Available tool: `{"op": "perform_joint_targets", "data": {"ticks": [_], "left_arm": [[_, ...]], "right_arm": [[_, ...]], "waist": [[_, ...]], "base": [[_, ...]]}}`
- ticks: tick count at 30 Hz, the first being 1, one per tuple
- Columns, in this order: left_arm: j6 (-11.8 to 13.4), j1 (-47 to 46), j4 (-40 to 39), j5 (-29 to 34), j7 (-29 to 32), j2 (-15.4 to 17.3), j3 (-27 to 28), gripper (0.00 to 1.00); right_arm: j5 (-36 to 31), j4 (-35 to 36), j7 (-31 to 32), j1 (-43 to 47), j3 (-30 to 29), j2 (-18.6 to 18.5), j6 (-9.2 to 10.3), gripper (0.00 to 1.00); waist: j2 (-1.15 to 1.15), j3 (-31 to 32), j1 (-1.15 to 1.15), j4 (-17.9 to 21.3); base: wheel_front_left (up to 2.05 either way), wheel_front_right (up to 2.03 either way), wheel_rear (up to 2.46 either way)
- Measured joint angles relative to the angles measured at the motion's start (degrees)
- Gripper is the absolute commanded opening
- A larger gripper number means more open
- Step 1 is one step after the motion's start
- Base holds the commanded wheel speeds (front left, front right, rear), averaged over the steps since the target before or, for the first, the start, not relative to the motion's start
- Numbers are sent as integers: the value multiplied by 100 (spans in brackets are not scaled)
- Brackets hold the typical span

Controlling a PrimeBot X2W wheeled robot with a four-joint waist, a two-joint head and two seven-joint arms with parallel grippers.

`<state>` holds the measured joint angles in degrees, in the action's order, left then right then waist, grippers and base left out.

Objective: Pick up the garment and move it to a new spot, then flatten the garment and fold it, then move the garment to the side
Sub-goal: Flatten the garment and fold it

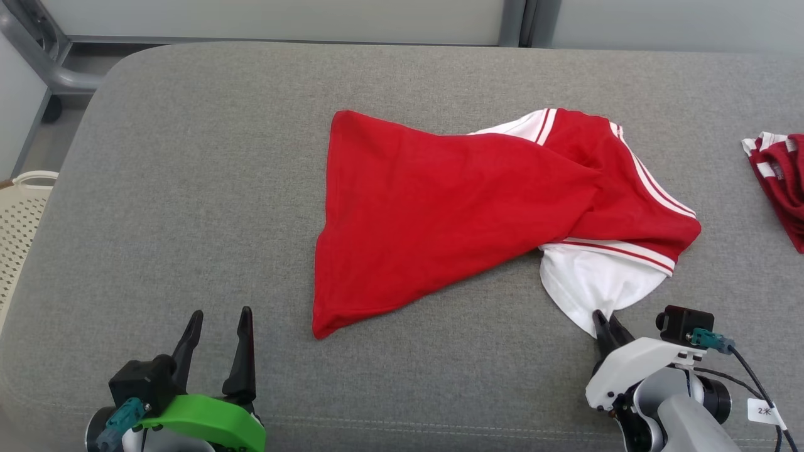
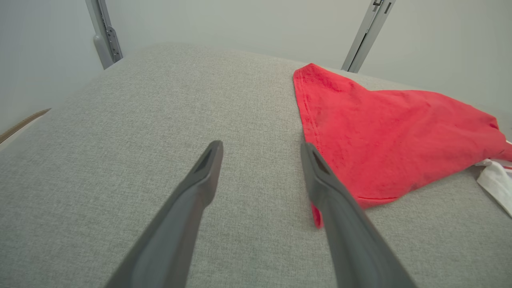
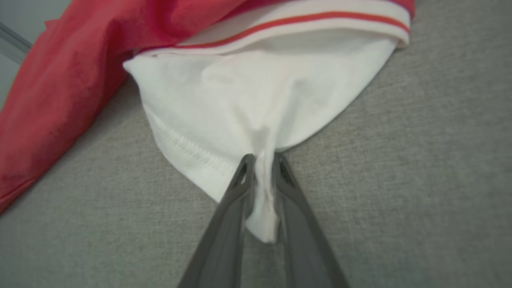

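While the left hand [image 1: 220,314] hovers spread wide and empty over the bare grey table [image 1: 188,188], the right hand [image 1: 607,321] is clenched on the garment [image 1: 452,207]. Its two dark fingers pinch a fold of the white sleeve [image 3: 260,92] at the garment's near right corner. In the right wrist view the cloth bunches between them, and a tip of it pokes back between the fingers. The garment, a red shirt with white striped trim, lies crumpled near the middle of the table. Its red body stretches toward the left, and its sleeves are twisted over one another on the right. The near corner of the red hem lies close to the left hand. A second red-and-white piece of clothing [image 1: 782,176] lies at the table's right edge, well apart. A pale perforated basket [image 1: 19,220] stands off the left side.
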<state>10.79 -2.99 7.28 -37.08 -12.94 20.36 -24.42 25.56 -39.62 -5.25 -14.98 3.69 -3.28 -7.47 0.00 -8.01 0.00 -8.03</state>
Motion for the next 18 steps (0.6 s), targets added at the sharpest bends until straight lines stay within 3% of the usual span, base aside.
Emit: {"op": "perform_joint_targets", "data": {"ticks": [2, 11, 18], "left_arm": [[-1, -1, 16, 0, -2, -2, 0, 100], [-30, -2, 20, -21, -32, -47, -10, 100], [-73, 2, -42, -102, -34, -127, -74, 100]], "right_arm": [[-29, -114, -42, -76, 7, 15, -2, 0], [59, -48, -187, -169, -154, 29, -7, 0], [112, 904, 297, 269, -428, -515, -5, 0]], "waist": [[0, 3, 0, -4], [0, 50, 0, 76], [0, 84, 0, 268]], "base": [[0, 0, 0], [0, 0, 0], [0, 0, 0]]}}
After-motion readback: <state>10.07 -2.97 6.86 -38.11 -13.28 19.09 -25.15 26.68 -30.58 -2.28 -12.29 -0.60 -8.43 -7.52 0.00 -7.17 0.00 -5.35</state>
